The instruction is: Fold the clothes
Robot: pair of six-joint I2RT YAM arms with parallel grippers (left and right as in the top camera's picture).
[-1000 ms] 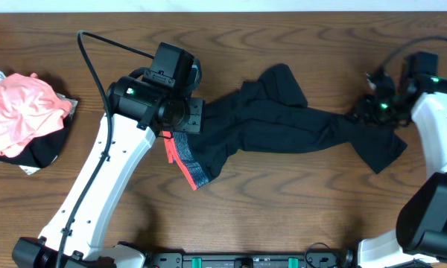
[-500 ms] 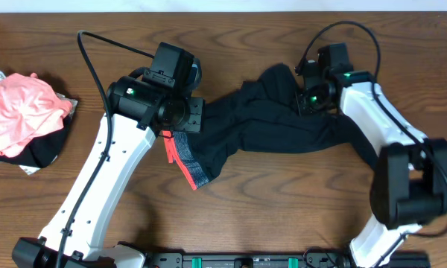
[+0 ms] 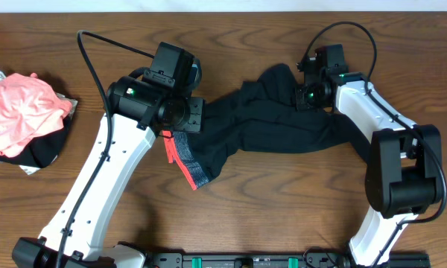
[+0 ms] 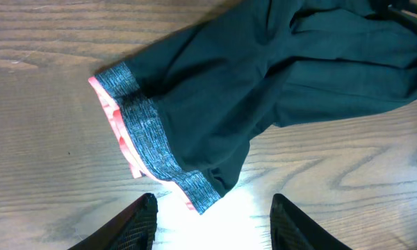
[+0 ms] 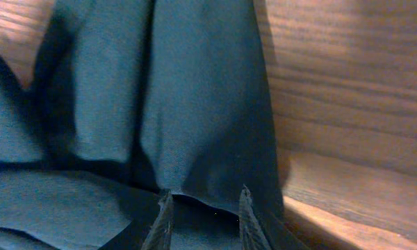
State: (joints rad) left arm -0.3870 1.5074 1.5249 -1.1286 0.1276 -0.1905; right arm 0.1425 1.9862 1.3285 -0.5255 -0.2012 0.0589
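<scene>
The right tool [image 5: 205,201] is partly open at the black leggings [image 3: 276,130], no fabric being pinched yet between its fingers at the garment's upper edge. The left tool [image 4: 214,203] is held open above the counter [image 3: 283,216], with nothing gripped (the cloth's nearest corner is seen just beyond its spread fingers). The grey waistband [image 4: 149,135], edged in coral-red, is found at the leggings' left end, and the legs are spread rightward across the counter's middle. A crumpled pink garment [image 3: 18,108] is seen at the far left edge, well apart.
</scene>
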